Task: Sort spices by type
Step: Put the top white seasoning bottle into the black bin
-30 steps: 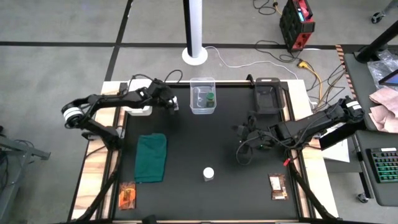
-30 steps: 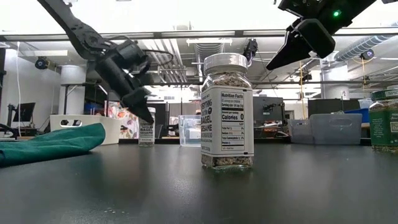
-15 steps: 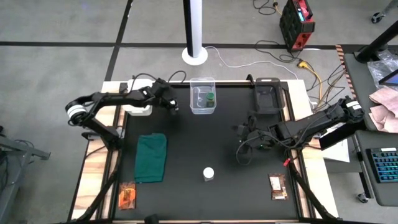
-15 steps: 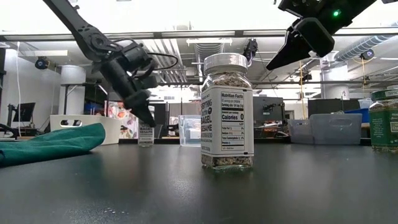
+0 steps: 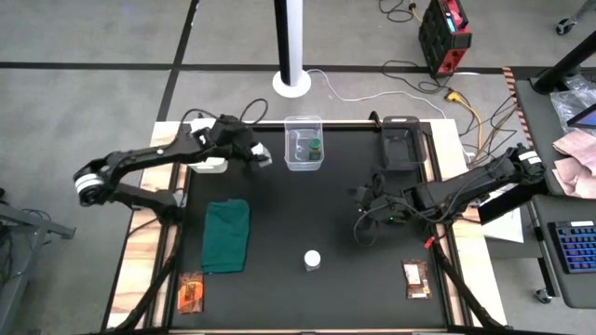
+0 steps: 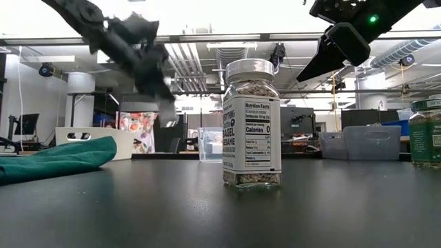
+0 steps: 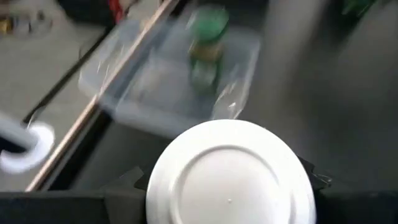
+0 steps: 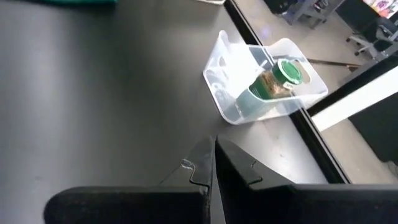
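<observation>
A white-lidded jar (image 5: 312, 260) stands upright at the near middle of the surface (image 5: 307, 209), free on all sides. The two orange-brown packets lie flat at the near corners, one at the left (image 5: 191, 292) and one at the right (image 5: 415, 278), well apart from each other, so that pair does not appear to be grouped yet. A dark green cloth (image 5: 226, 234) lies on the left side, between the left packet and the left arm. The right gripper (image 8: 212, 163) hangs above the right middle of the surface with its fingers pressed together and nothing between them; this arm appears to be waiting. Farther back, the left gripper (image 5: 253, 154) is raised just beside the clear plastic box (image 5: 304, 143) at the far edge and is clamped on a second white-lidded jar (image 7: 231, 173), whose round lid fills the left wrist view. The box holds a green-lidded jar (image 5: 315, 146); a second green lid cannot be made out from above. The raised carry height probably serves to clear the box wall. Another green-lidded jar (image 6: 427, 132) shows at the edge of the low view.
</observation>
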